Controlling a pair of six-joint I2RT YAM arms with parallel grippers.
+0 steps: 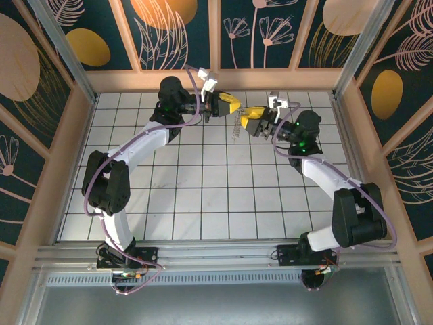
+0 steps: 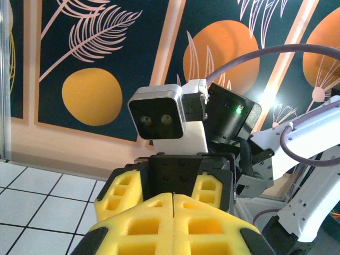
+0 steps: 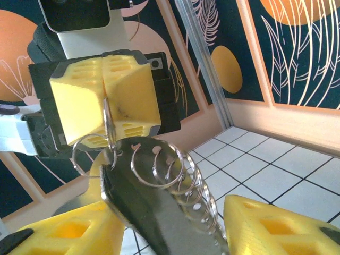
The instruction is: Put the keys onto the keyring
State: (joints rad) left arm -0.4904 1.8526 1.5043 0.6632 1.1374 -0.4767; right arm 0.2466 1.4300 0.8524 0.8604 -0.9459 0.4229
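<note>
Both grippers meet in the air over the back middle of the tiled table. My right gripper (image 3: 170, 228) is closing on the keyring (image 3: 154, 207), a flat dark metal plate carrying several silvery split rings (image 3: 159, 159); the plate spans the gap between its yellow fingers (image 3: 276, 223). My left gripper (image 3: 104, 98) faces it, shut on a thin silvery key (image 3: 110, 130) seen edge-on, whose lower end touches the plate's top left corner beside a loose ring (image 3: 79, 154). From above, the left gripper (image 1: 237, 107) and right gripper (image 1: 245, 116) almost touch, and the keyring (image 1: 237, 130) hangs below them.
The white tiled table (image 1: 203, 196) has a wooden rim and patterned walls (image 1: 176, 34) close behind the grippers. The right arm's wrist camera (image 2: 159, 117) sits right in front of the left gripper (image 2: 174, 196), with the right arm's yellow fingers (image 2: 119, 194) flanking it.
</note>
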